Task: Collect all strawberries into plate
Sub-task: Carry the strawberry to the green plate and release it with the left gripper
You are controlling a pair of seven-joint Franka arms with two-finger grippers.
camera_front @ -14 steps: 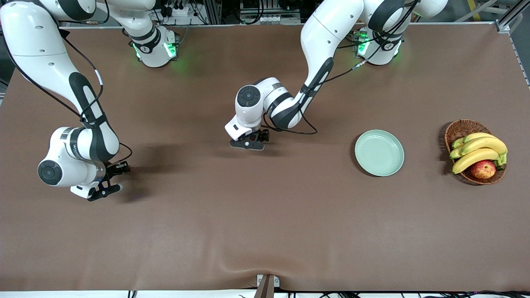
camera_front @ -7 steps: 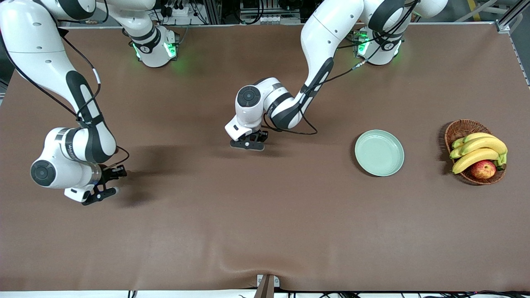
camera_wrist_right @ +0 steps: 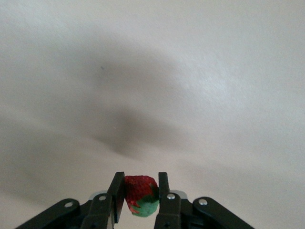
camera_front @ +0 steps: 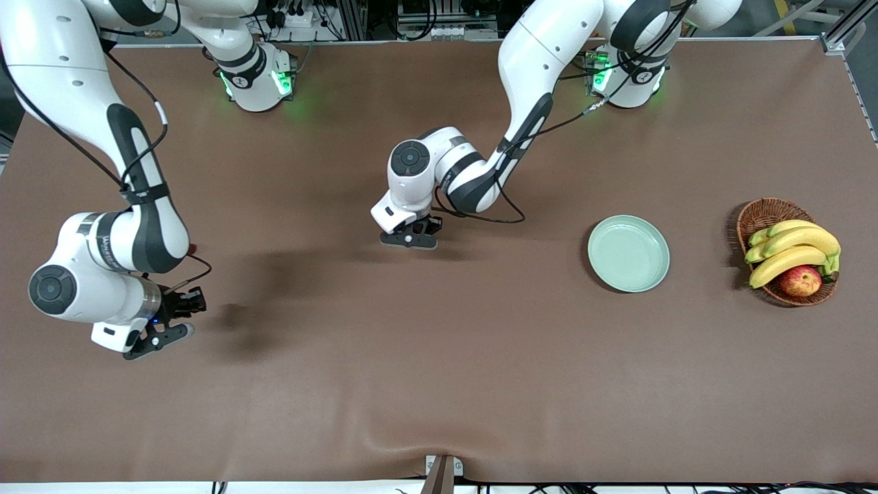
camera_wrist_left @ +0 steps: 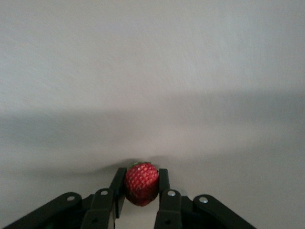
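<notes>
My left gripper (camera_front: 411,239) is low at the middle of the table, shut on a red strawberry (camera_wrist_left: 141,183) that rests at the table surface. My right gripper (camera_front: 162,335) hangs over the right arm's end of the table, shut on a second strawberry (camera_wrist_right: 141,194) with a green cap, clear of the surface. Neither held berry shows in the front view. A tiny red speck (camera_front: 194,245) shows on the table beside the right forearm. The mint-green plate (camera_front: 628,253) lies bare toward the left arm's end.
A brown wicker basket (camera_front: 761,214) with bananas (camera_front: 792,250) and a red-yellow apple (camera_front: 800,280) stands at the left arm's end, past the plate. Brown cloth covers the table between the grippers and the plate.
The left gripper's fingers have closed on the strawberry without moving off. The right arm has risen and drifted toward its own end of the table, its shadow parting from it.
</notes>
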